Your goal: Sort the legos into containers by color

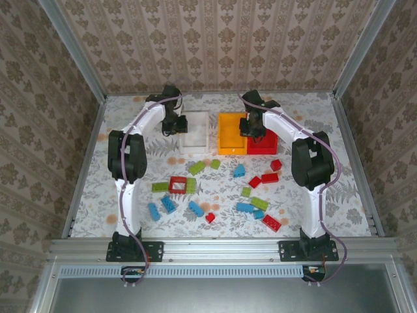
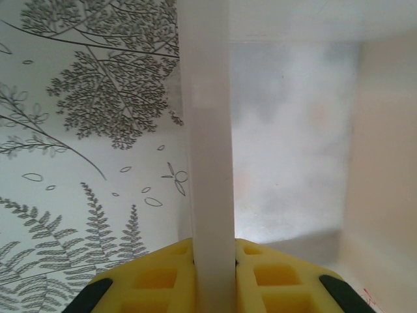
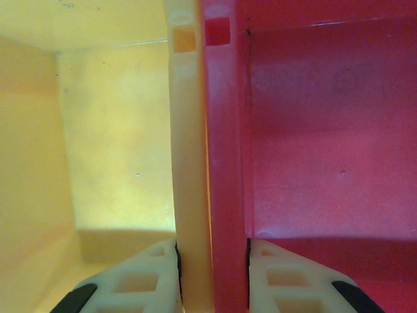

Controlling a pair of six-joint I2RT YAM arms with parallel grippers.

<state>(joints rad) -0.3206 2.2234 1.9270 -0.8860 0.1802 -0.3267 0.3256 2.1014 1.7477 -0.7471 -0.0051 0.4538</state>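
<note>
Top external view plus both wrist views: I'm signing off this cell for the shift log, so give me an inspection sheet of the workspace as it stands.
Surface: table covered by a grey leaf-print sheet.
Job's things: white bin, orange-yellow bin and red bin at the far side, the last two touching; legos in red, blue and green lie loose nearer the arm bases, none seen in the bins.
Clutter: nothing seen.
Tools: left tool shut on the white bin's left wall; right tool shut across the touching walls of the orange-yellow and red bins.
Cables: a cable runs along each arm, off the bricks.
Surroundings: patterned walls on three sides; metal rail at the near edge.
</note>
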